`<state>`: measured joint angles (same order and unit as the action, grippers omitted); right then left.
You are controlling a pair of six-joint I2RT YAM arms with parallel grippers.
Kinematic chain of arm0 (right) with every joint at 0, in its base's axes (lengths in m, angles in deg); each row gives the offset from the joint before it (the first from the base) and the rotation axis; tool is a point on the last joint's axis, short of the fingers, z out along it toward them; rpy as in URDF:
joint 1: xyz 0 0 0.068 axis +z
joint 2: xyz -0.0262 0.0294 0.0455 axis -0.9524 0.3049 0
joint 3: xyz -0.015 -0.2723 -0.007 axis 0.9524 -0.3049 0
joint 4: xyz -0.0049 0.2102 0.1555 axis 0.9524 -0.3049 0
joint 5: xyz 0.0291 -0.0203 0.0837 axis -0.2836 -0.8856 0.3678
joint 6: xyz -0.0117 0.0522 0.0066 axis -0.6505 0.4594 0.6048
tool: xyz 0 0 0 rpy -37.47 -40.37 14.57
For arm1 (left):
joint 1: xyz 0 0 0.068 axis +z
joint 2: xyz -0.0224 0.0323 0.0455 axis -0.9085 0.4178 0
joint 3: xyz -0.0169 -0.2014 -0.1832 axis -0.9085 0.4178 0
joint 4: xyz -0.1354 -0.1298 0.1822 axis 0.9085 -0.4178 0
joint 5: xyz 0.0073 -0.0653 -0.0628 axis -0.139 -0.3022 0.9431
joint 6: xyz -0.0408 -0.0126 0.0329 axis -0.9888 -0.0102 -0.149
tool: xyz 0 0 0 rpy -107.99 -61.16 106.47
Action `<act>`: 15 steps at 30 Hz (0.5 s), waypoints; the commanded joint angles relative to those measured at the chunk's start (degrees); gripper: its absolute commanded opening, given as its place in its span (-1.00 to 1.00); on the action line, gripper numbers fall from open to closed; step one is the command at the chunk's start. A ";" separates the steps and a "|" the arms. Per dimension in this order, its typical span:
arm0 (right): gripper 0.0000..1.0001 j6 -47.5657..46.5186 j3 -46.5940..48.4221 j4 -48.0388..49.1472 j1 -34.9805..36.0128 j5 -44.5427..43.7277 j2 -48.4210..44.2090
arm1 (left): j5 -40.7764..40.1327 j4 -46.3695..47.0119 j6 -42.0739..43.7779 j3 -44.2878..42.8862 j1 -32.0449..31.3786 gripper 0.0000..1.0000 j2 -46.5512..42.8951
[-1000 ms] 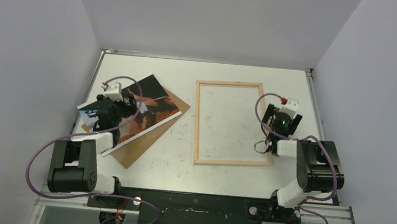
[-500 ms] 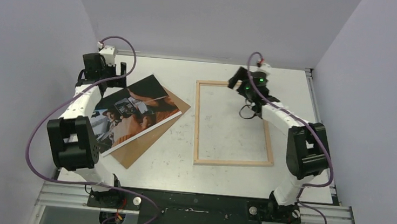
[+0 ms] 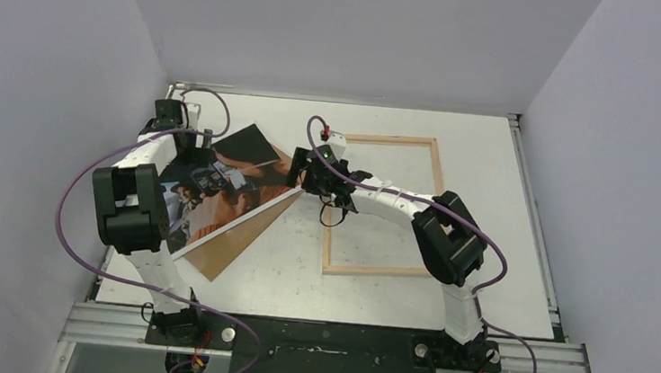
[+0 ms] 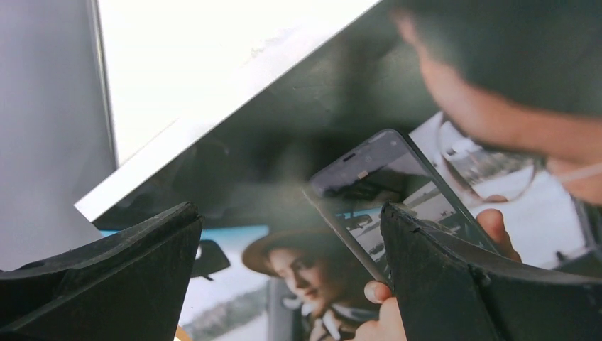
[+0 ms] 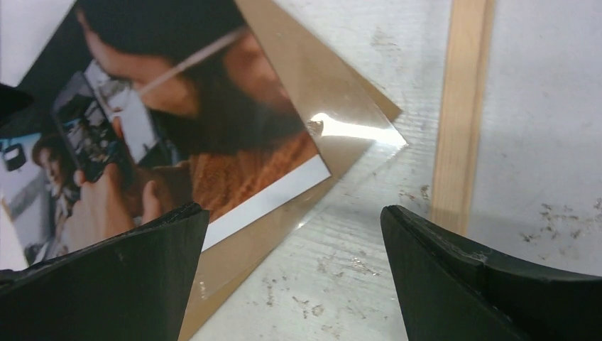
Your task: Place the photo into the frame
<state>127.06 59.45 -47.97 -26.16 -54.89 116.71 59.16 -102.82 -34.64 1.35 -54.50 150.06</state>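
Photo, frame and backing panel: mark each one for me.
photo [image 3: 218, 190], top view, middle of the print.
frame [image 3: 374, 270], top view, near slat.
backing panel [image 3: 226, 250], top view, bare near corner.

No lettering, number, brand or sign can be read in any view. The large glossy white-bordered photo print [image 3: 227, 188] carries only a picture, and the pictured phone screen [image 4: 387, 177] on it is too blurred to show any characters.

photo [image 3: 218, 193] on backing panel [image 3: 241, 236], at left of table [image 3: 300, 283]; frame [image 3: 383, 270] flat beside them, to the right
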 commanded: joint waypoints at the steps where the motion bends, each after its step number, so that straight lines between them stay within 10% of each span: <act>1: 0.95 5.80 3.71 -3.71 0.67 -6.21 1.45 | -2.18 1.61 1.47 -4.06 -0.11 0.93 -0.51; 15: 0.92 12.21 10.34 -11.34 2.82 -13.64 9.16 | -11.91 -0.85 2.44 -22.08 0.59 0.94 12.16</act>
<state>137.25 65.89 -56.71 -24.00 -64.04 123.88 52.34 -103.13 -32.56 -15.15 -54.43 158.37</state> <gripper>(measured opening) 0.964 0.971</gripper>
